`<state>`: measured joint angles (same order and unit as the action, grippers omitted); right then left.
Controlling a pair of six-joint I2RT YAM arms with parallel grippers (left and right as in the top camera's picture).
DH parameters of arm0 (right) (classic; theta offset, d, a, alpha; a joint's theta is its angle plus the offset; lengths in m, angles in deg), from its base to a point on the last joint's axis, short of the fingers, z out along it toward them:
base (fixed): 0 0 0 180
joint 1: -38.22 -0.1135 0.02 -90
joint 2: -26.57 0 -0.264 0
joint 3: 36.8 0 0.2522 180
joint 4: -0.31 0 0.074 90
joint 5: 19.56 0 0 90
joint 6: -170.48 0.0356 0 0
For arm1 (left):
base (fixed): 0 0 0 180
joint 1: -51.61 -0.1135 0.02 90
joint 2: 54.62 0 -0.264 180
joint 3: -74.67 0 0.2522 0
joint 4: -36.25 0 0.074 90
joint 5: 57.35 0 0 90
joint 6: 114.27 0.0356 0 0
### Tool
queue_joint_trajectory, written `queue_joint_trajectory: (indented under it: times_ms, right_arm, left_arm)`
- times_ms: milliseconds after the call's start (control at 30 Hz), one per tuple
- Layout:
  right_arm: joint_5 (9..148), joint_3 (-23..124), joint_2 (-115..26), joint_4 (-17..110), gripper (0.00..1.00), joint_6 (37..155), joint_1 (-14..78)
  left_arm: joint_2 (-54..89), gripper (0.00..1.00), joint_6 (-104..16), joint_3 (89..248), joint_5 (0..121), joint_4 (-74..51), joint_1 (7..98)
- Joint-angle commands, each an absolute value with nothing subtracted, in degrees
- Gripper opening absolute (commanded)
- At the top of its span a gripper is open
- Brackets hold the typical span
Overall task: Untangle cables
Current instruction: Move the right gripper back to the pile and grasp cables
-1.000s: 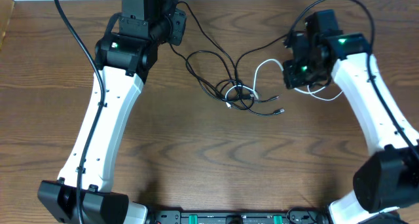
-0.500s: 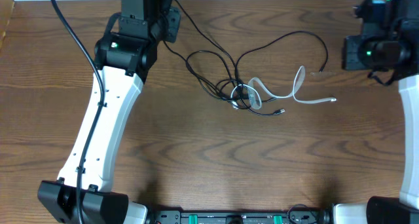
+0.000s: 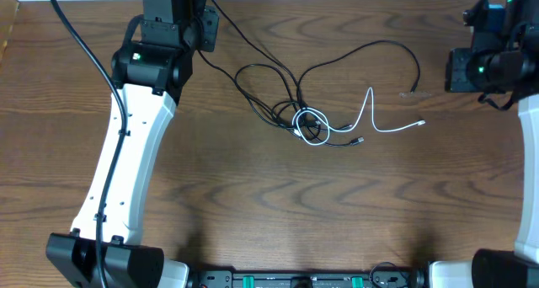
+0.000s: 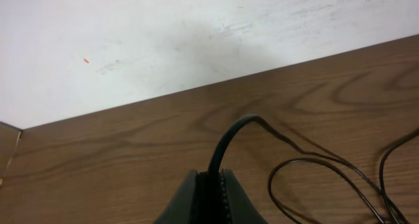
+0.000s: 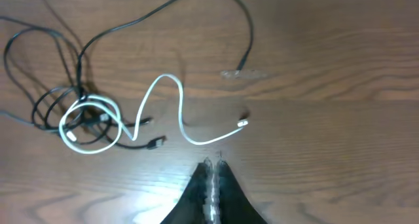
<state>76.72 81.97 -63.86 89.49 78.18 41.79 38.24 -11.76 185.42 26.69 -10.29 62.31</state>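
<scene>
The left arm (image 3: 126, 162) is stretching long and nearly straight from the near edge up the table (image 3: 253, 212), while the right arm (image 3: 529, 145) is rising along the right side. Between them the white cable (image 3: 397, 127) is lying looped into a knot of black cords (image 3: 290, 113), its free end trailing right. Farther back, the right gripper (image 5: 211, 166) is hovering with its fingers pressed together, holding nothing. At the far edge, the left gripper (image 4: 211, 178) is pinching a black cable (image 4: 229, 132) close to the wall (image 4: 196, 27).
</scene>
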Motion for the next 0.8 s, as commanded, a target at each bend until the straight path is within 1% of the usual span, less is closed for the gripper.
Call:
queue_joint_trajectory:
  times_ms: [0,33,133,167,333,600,767]
  right_arm:
    - [81.9,82.5,-68.6,90.2,0.3,76.7,39.3]
    - [82.1,82.5,-69.8,90.3,0.33,76.6,38.4]
    - [82.0,82.5,-74.0,89.9,0.49,76.6,35.0]
    - [82.0,82.5,-75.4,89.7,0.5,76.6,33.8]
    - [82.4,82.5,-83.7,87.7,0.49,75.6,27.8]
    - [87.1,82.5,-95.2,84.0,0.48,75.5,20.4]
    - [89.0,82.5,-99.1,79.9,0.46,76.0,16.3]
  left_arm:
    - [37.8,0.08,-11.0,185.0,26.2,-10.2,62.3]
    - [37.8,0.08,-11.0,185.0,26.2,-10.2,62.3]
    - [37.8,0.08,-11.2,185.0,27.6,-10.4,62.3]
    - [37.8,0.07,-11.2,185.0,29.0,-10.6,62.3]
    - [37.8,0.07,-11.2,185.0,35.3,-11.3,62.3]
    - [37.8,0.07,-11.1,185.0,35.3,-11.3,63.0]
    - [37.8,0.07,-10.7,185.0,35.2,-11.5,64.7]
